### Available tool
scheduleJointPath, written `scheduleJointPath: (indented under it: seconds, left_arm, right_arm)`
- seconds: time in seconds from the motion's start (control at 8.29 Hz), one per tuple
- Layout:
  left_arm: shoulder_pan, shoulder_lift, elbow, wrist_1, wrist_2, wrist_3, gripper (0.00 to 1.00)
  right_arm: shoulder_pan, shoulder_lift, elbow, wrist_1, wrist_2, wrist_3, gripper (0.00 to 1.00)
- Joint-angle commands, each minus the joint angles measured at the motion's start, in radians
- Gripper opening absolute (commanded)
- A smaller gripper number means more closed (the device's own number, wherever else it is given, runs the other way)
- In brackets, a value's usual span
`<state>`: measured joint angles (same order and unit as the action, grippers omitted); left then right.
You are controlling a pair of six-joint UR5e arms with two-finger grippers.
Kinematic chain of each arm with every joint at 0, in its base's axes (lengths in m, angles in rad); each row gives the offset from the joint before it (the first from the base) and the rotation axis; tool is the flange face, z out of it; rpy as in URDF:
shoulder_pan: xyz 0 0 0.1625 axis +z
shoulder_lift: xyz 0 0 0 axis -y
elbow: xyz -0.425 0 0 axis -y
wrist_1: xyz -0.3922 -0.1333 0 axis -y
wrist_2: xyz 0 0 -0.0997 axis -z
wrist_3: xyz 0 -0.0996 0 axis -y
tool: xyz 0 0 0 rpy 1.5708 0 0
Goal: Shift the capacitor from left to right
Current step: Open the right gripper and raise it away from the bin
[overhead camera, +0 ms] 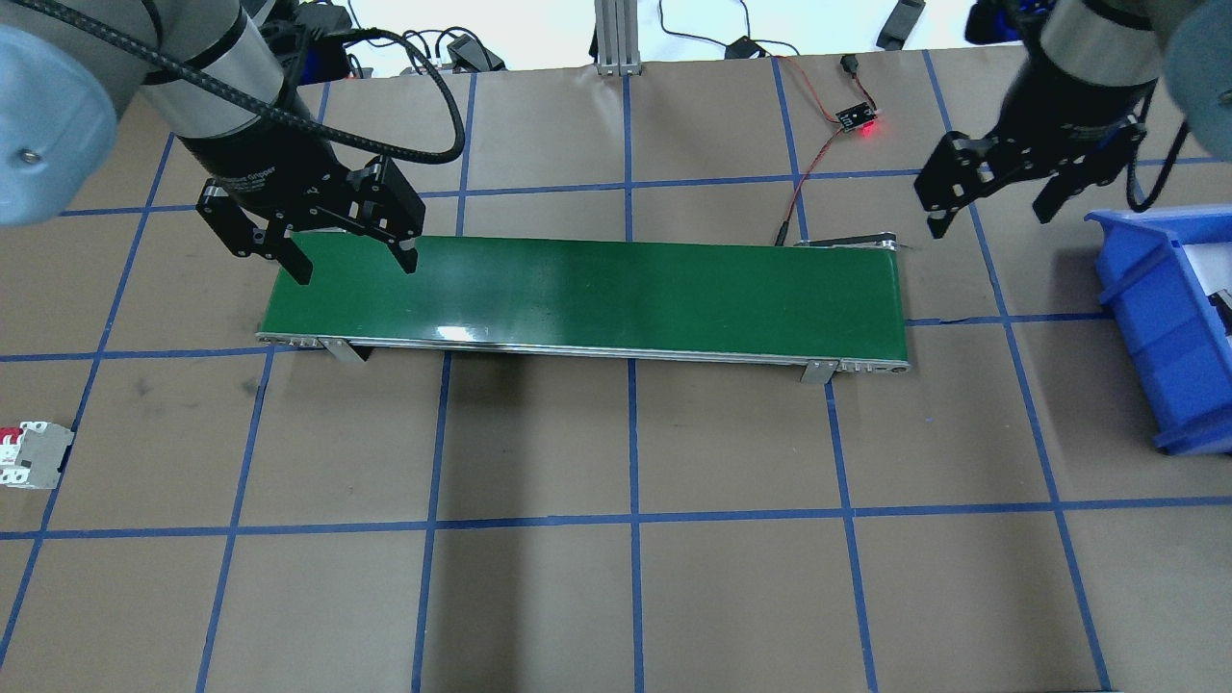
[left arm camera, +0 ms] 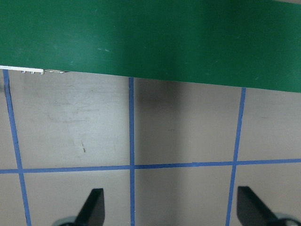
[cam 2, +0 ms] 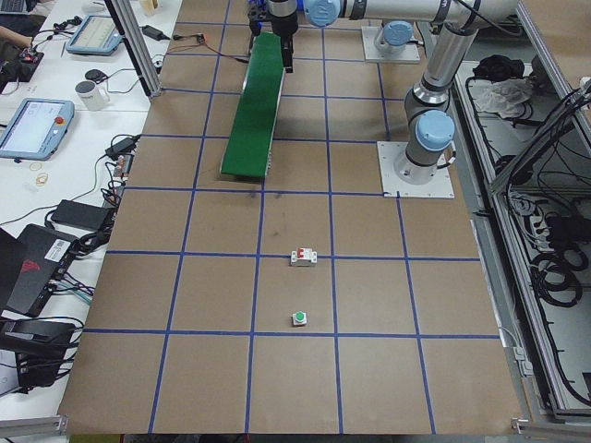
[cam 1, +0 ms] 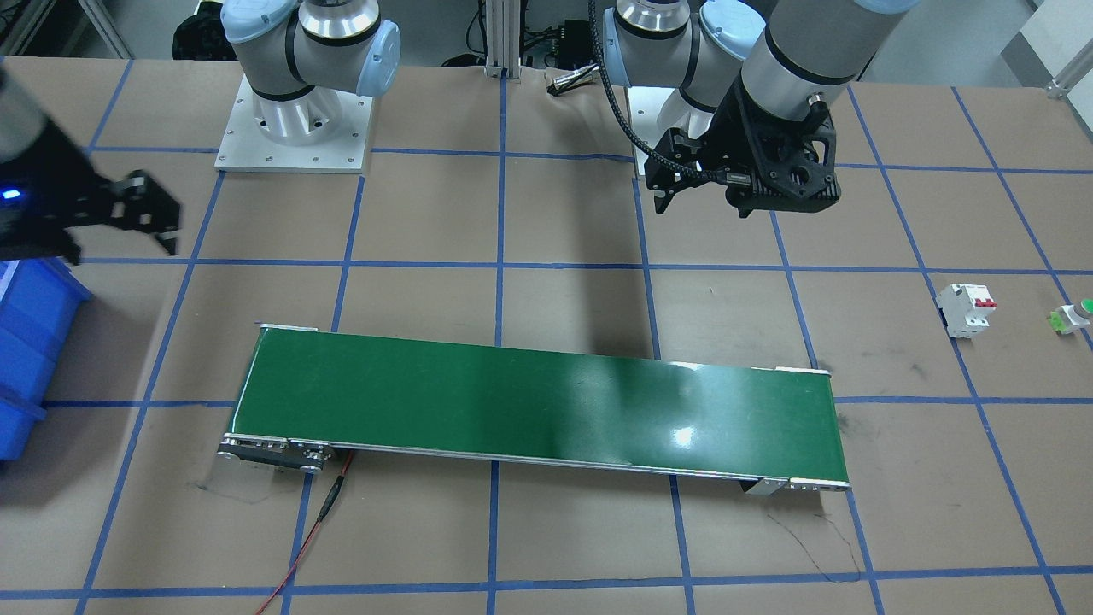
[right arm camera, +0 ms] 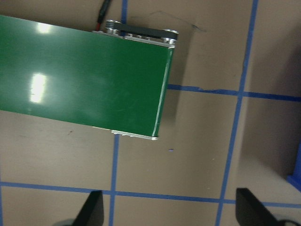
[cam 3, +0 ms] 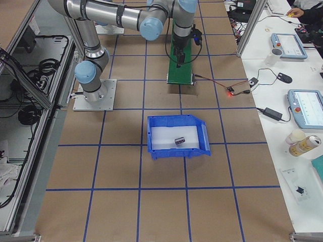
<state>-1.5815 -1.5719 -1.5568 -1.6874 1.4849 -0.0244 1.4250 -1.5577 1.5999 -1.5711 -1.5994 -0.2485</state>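
Note:
The capacitor (cam 3: 180,141), a small dark cylinder, lies on the white floor of the blue bin (cam 3: 176,153) at the robot's right. My left gripper (overhead camera: 354,268) is open and empty, hovering over bare table on my side of the green conveyor belt (overhead camera: 597,289). It also shows in the front-facing view (cam 1: 702,205). Its wrist view shows both fingers (left arm camera: 91,209) spread over bare table beside the belt. My right gripper (overhead camera: 991,223) is open and empty, above the table between the belt's right end and the bin (overhead camera: 1145,289). The belt carries nothing.
A white circuit breaker (cam 1: 967,309) with red switches and a green-capped push button (cam 1: 1072,318) stand on the table at the robot's far left. A red wire and a small lit sensor board (overhead camera: 857,117) lie beyond the belt's right end.

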Motion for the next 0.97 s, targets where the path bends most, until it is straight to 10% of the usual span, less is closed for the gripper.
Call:
scheduleJointPath:
  seconds: [0.0, 0.84]
  left_arm:
    - [0.003, -0.003, 0.003, 0.000, 0.002, 0.012, 1.00]
    - [0.003, -0.002, 0.004, 0.000, 0.000, 0.012, 1.00]
  right_arm:
    - [0.175, -0.015, -0.002, 0.017, 0.001, 0.214, 1.00]
    - [0.178, -0.013, -0.002, 0.020, -0.008, 0.210, 1.00]
